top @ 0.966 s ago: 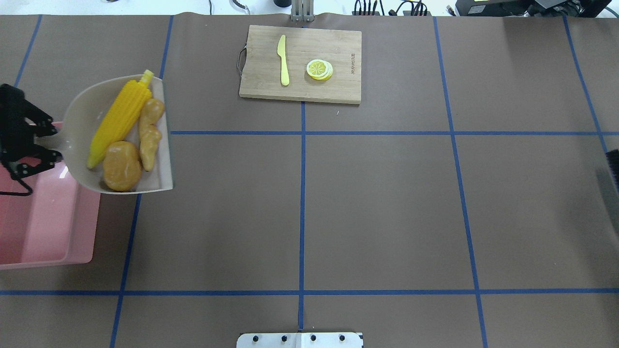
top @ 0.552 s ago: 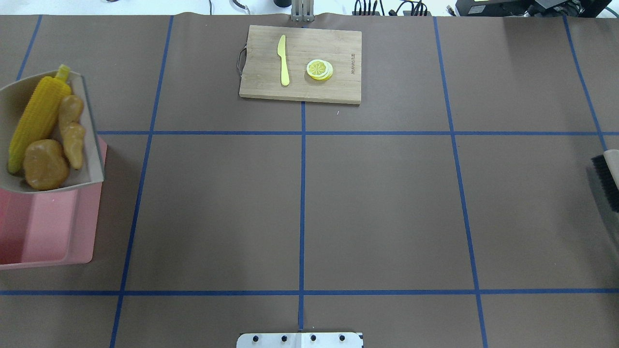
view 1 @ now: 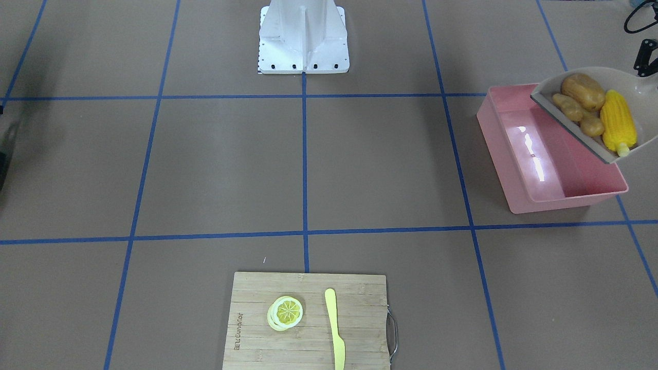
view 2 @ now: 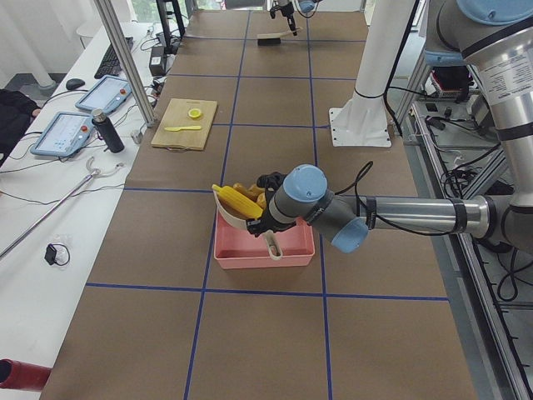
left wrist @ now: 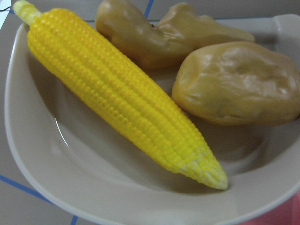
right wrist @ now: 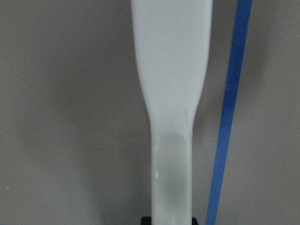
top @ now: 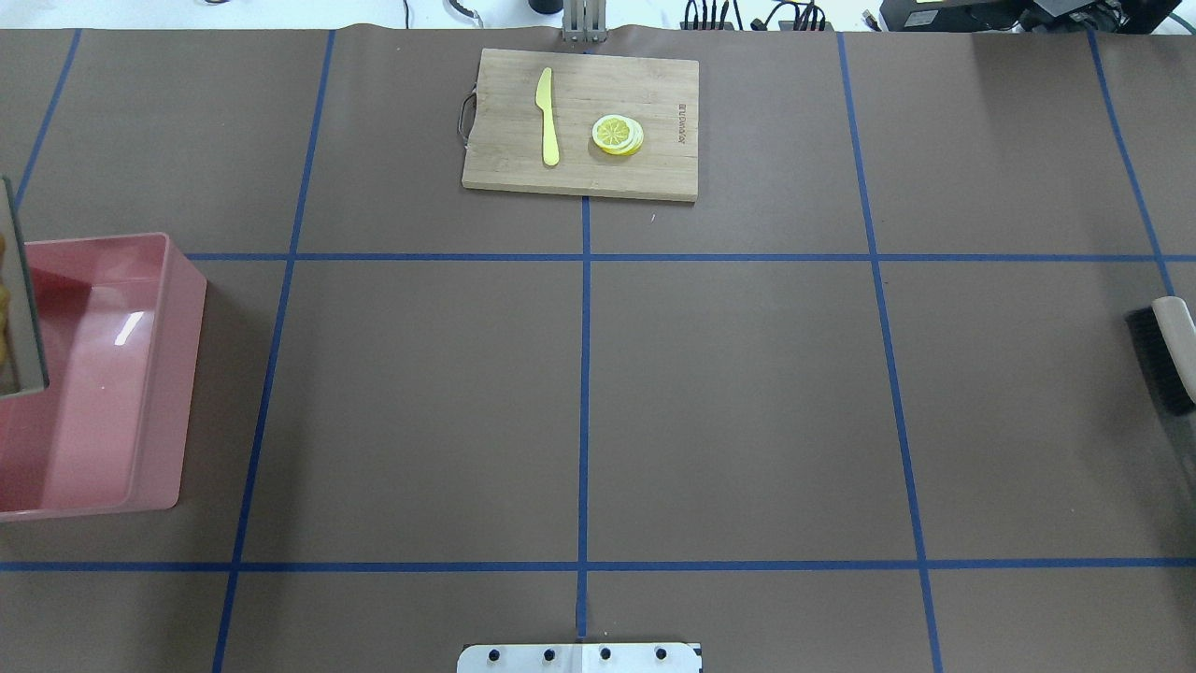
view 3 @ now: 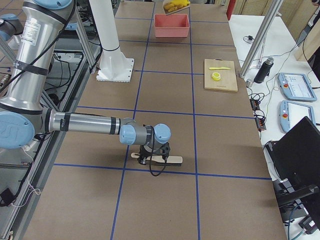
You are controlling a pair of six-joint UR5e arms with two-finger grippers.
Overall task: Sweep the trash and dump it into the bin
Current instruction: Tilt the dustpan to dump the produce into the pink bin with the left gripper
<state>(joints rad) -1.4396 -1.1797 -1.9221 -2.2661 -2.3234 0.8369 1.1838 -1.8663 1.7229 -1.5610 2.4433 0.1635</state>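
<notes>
The yellow corn cob [view 1: 618, 123], tan-brown oval potato [view 1: 583, 91] and knobbly tan ginger root [view 1: 570, 108] are held aloft in the beige long-handled dustpan [view 1: 641, 86], which is clamped by the left gripper [view 2: 265, 223] and tilted over the outer side of the glossy pink plastic tub [view 1: 560, 169]. If it is tipped unevenly, the long cob could be caught on the rim or rolled past it. The right gripper [view 3: 152, 152] is closed on the black-bristled brush [top: 1159, 360].

The corn cob [left wrist: 122, 93] is bright yellow with rows of kernels, the potato [left wrist: 239, 84] tan-brown, the ginger root [left wrist: 159, 35] tan, and the dustpan [left wrist: 93, 187] beige. The bin [view 1: 503, 159] is glossy pink. The counter [top: 729, 402] is brown, gridded with blue tape. The cutting board [top: 505, 159] is pale wood, its knife [top: 548, 117] pale yellow and its lemon slice [top: 617, 134] yellow. The brush [top: 1159, 360] has black bristles.
</notes>
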